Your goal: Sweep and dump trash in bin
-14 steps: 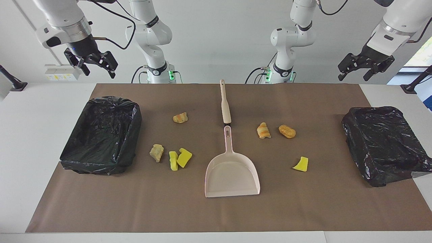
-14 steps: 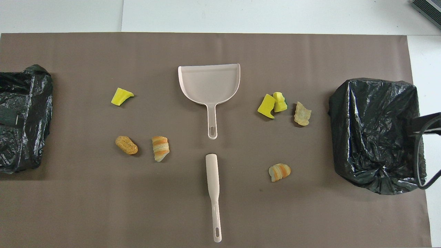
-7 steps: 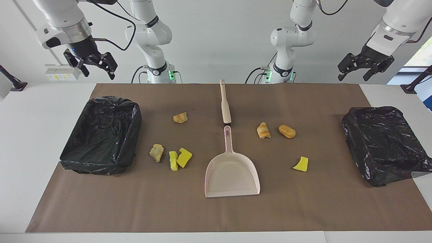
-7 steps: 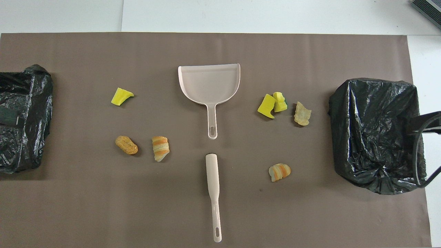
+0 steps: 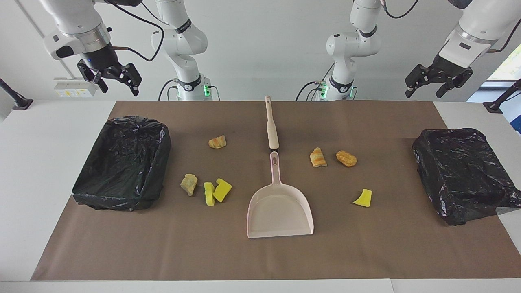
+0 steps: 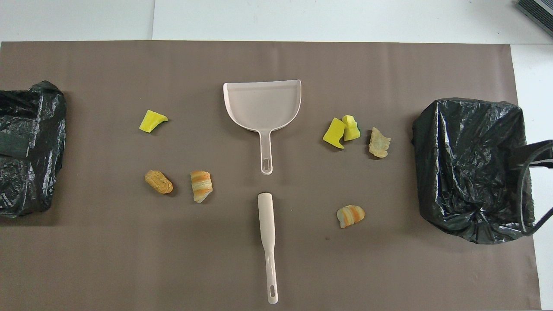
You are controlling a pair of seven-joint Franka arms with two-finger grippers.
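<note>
High over the right arm's end of the surface, the right gripper [image 5: 109, 78] hangs with fingers spread wide, holding nothing; below it sits a bin lined with a black bag [image 5: 122, 160]. Over the left arm's end, the left gripper [image 5: 437, 80] hangs likewise, fingers wide and empty, above a second black-bagged bin [image 5: 462, 173].

On the brown mat [image 5: 260, 256], items lying flat:
- Dustpan [image 5: 280, 209], pale pink, mid-mat, handle pointing toward the robots.
- Brush [image 5: 271, 124], pale pink, in line with the dustpan's handle, nearer the robots, tip just short of touching it.
- Trash, seven scraps, all on the mat, none in either bin. Toward the right arm's end: a striped bread lump [image 5: 217, 141], a tan lump [image 5: 189, 183], two yellow sponge pieces [image 5: 217, 191] touching each other. Toward the left arm's end: a striped bread lump [image 5: 318, 157], an orange lump [image 5: 346, 158] beside it, one yellow sponge wedge [image 5: 363, 198] farther from the robots.
</note>
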